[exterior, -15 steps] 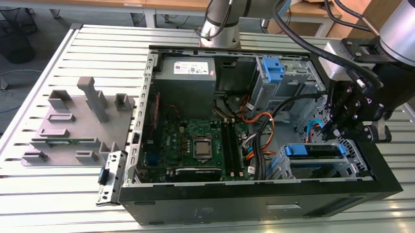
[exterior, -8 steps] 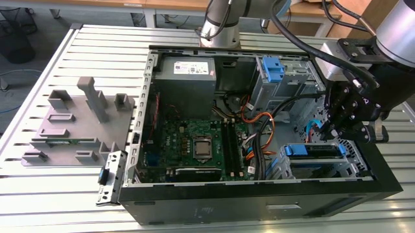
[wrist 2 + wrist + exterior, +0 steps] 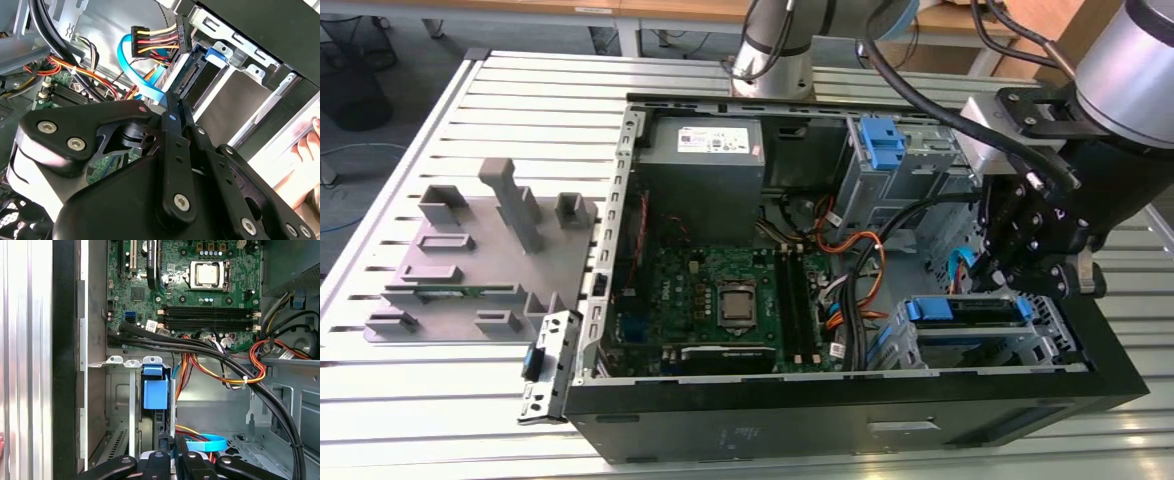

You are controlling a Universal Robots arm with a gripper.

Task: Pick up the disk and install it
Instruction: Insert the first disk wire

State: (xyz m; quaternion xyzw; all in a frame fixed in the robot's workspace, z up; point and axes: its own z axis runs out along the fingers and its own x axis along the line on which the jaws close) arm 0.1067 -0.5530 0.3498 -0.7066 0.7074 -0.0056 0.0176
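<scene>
The gripper (image 3: 1023, 270) is hanging inside the open computer case (image 3: 854, 415) with its fingers (image 3: 172, 450) pressed together, gripping nothing. The disk (image 3: 970, 312) is sitting at about six o'clock from it in the exterior view, in the drive cage (image 3: 1058, 330), blue rails showing. The motherboard (image 3: 720, 300) is lying at about nine o'clock from the gripper.
</scene>
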